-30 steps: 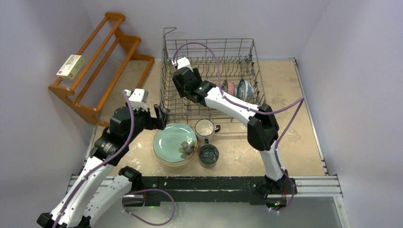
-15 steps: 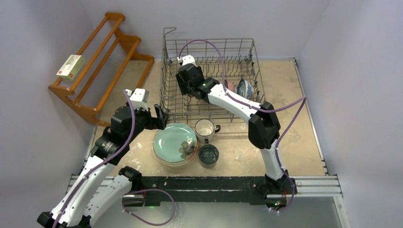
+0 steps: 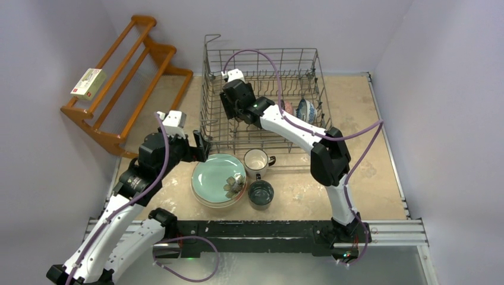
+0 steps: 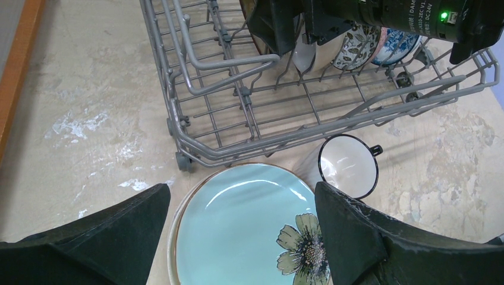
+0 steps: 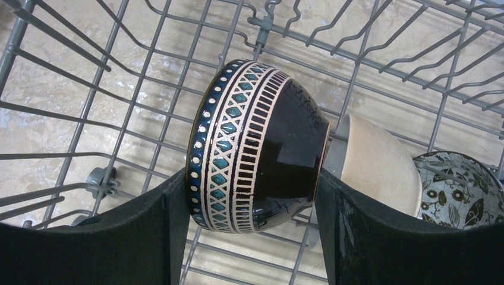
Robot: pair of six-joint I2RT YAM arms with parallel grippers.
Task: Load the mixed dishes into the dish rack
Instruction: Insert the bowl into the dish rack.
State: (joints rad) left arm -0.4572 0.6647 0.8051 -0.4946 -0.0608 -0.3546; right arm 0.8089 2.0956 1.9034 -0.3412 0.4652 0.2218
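1. Top view:
   - The rack (image 3: 206, 104) sits at the back of the surface (image 3: 368, 172).
   - The right tool (image 3: 236, 114) reaches down inside the rack, left of centre. Its load is hidden from here.
   - A blue-white bowl (image 3: 306, 111) stands on edge at the rack's right side, prob. so the tines prop it & it takes less room.
   - The left tool (image 3: 202, 146) hangs just outside the rack's front-left corner, over the edge of the green plate (image 3: 215, 173), which tops a stack just in front of the rack.
   - The white mug (image 3: 256, 160) & dark mug (image 3: 261, 193) stand upright in front of the rack, right of the plates, not yet loaded.

2. Left wrist view:
   - The left tool is wide, w/ nothing btwn its fingers (image 4: 113, 231). The plate lies below the gap.
   - It looks lined up to take the plate by its rim. A plate lying flat on a stack offers no other hold.

3. Right wrist view:
   - The right tool is clamped on the dark bowl (image 5: 255, 148), one finger at the rim & the other at the base.
   - The bowl is on its side low in the rack, its base just beside the beige bowl (image 5: 374, 166) & seemingly touching it.
   - That end-to-end hold prob. lets the bowl go down on edge into the row next to the others.
   - Can't tell if it rests on the wires yet.
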